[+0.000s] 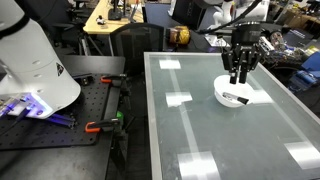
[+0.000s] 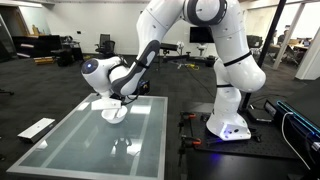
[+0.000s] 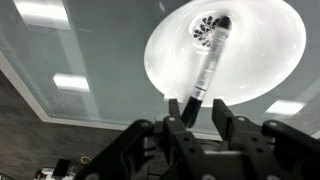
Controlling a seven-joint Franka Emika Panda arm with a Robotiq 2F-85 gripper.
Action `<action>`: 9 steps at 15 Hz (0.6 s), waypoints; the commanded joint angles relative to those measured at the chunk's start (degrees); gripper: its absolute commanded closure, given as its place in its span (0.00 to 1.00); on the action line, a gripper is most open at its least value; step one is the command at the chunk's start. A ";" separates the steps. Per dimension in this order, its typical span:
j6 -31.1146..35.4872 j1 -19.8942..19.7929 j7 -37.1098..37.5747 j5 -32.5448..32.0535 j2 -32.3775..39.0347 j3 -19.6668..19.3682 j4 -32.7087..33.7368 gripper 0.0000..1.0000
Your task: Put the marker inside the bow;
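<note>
A white bowl (image 3: 225, 50) stands on the glass table; it also shows in both exterior views (image 1: 225, 90) (image 2: 112, 114). The marker (image 3: 208, 60), clear-bodied with a dark end, lies in the bowl, and its dark end leans over the near rim. My gripper (image 3: 203, 108) hangs just above the bowl's near rim in the wrist view, and it also shows in both exterior views (image 1: 238, 76) (image 2: 122, 99). Its fingers are apart. The marker's dark end lies below them, clear of both.
The glass table (image 1: 200, 130) reflects ceiling lights. A black bench with clamps (image 1: 100, 126) stands beside it, next to the robot base (image 1: 35, 70). Desks and clutter stand beyond the far edge (image 1: 180, 36).
</note>
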 commanded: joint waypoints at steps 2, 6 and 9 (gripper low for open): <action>0.77 -0.67 2.06 -1.70 0.39 1.16 -0.02 0.21; -0.77 0.03 2.11 -2.37 -1.45 1.44 -0.79 0.00; -1.60 0.61 2.94 -3.75 -3.22 1.45 -1.51 0.00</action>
